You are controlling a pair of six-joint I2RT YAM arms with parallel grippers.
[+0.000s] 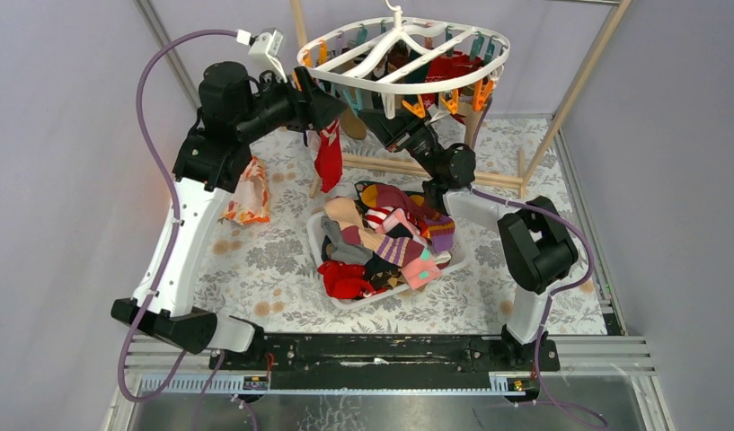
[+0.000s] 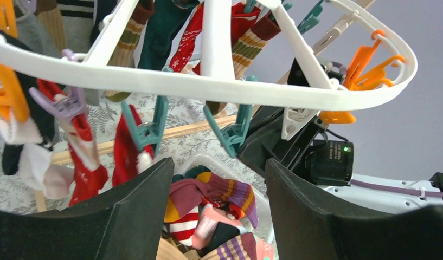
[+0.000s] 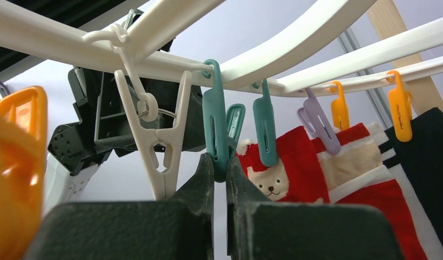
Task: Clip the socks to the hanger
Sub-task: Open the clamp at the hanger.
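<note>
The white oval hanger (image 1: 453,83) hangs at the back, with several socks clipped along it. My right gripper (image 3: 219,165) is shut on the lower end of a teal clip (image 3: 216,130) under the rim, beside a white clip (image 3: 156,135) and a red bear sock (image 3: 295,168). My left gripper (image 2: 219,168) is open and empty just below the hanger's rim (image 2: 208,84). A red sock (image 2: 124,154) hangs from another teal clip (image 2: 146,127) by its left finger. That red sock (image 1: 328,157) dangles below the left gripper (image 1: 331,108). More socks (image 1: 385,242) are piled in a basket.
The white basket (image 1: 316,235) stands mid-table on the floral cloth cover. An orange floral cloth (image 1: 248,193) lies by the left arm. A wooden pole frame (image 1: 408,166) holds the hanger up. Both arms meet closely under the hanger's near-left rim.
</note>
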